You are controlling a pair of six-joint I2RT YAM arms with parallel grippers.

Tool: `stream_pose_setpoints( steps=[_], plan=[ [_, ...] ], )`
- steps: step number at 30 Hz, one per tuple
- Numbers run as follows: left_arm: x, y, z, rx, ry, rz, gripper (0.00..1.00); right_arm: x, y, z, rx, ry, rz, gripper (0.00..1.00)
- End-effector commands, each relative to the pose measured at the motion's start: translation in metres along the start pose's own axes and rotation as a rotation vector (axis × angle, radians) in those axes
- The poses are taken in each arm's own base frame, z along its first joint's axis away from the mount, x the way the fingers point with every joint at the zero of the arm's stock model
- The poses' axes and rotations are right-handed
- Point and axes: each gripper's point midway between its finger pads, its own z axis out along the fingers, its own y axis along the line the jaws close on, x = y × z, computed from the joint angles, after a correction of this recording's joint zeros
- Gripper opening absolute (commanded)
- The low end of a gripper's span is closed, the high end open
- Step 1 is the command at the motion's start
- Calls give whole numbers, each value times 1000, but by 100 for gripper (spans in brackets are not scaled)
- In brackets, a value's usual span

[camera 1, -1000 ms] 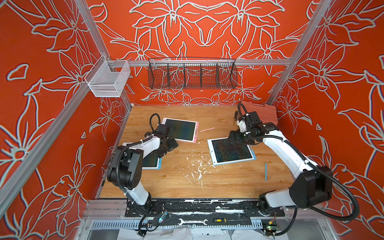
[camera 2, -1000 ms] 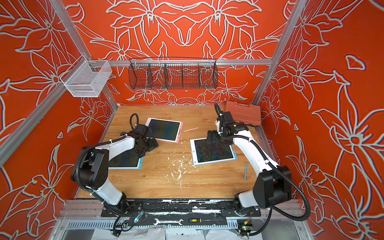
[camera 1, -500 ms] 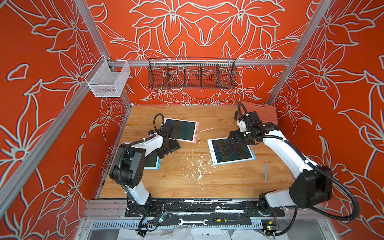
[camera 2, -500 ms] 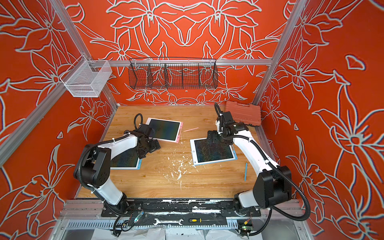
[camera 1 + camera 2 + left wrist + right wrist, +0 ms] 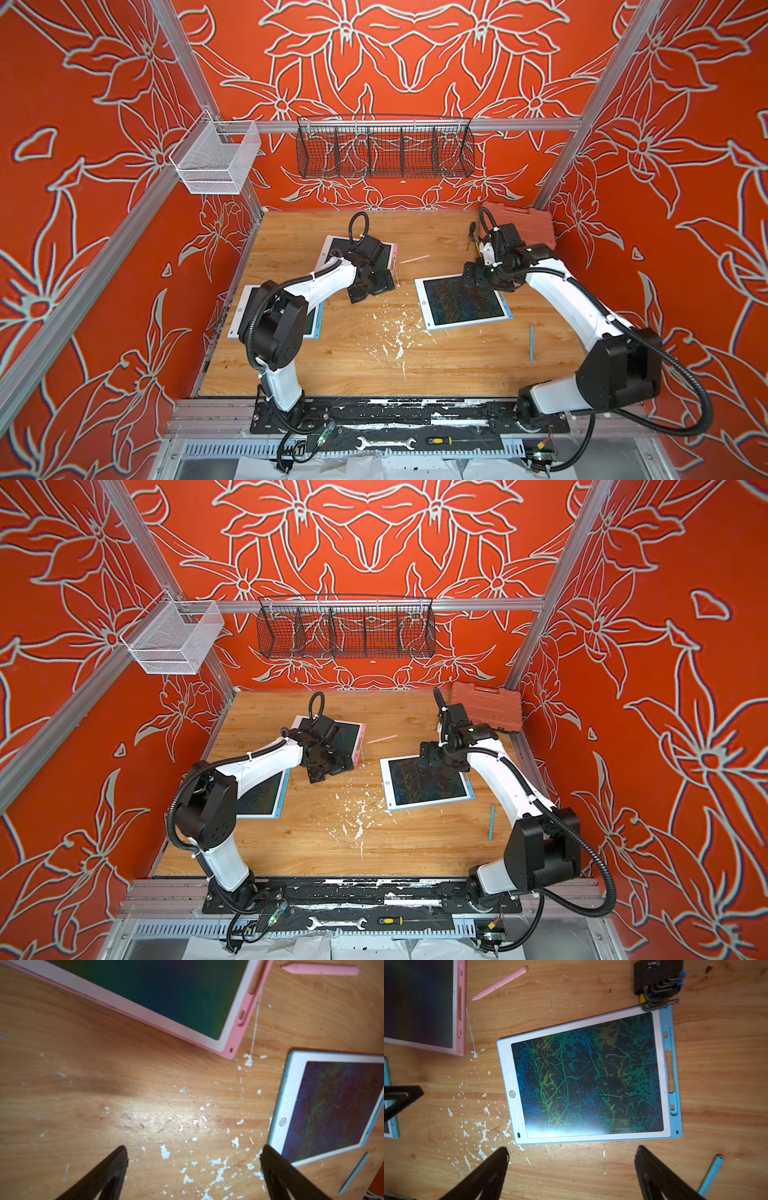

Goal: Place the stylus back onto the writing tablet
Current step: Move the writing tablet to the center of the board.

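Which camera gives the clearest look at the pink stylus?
The right wrist view: the pink stylus lies whole and sharp, tip to end, beside the pink tablet. The left wrist view shows it bigger but softer, at the frame's edge. In both top views it is only a thin pink sliver.

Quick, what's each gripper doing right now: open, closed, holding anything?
Left gripper: jaws open, holding nothing.
Right gripper: jaws open, holding nothing.
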Motion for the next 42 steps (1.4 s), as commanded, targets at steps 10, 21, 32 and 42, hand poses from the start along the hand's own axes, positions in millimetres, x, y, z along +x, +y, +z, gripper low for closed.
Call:
stream_pose_setpoints(
  steps=[10, 21, 32, 42],
  plan=[
    [47, -29, -13, 76, 105, 94, 97, 10, -48, 13, 93, 35, 174, 97],
    [63, -33, -39, 163, 130, 224, 97, 5, -56, 4, 101, 16, 293, 96],
    [83, -27, -30, 178, 200, 271, 97, -7, -77, 5, 170, 24, 355, 97],
    [57, -58, -15, 200, 152, 198, 97, -39, -99, 38, 110, 20, 361, 96]
  ],
)
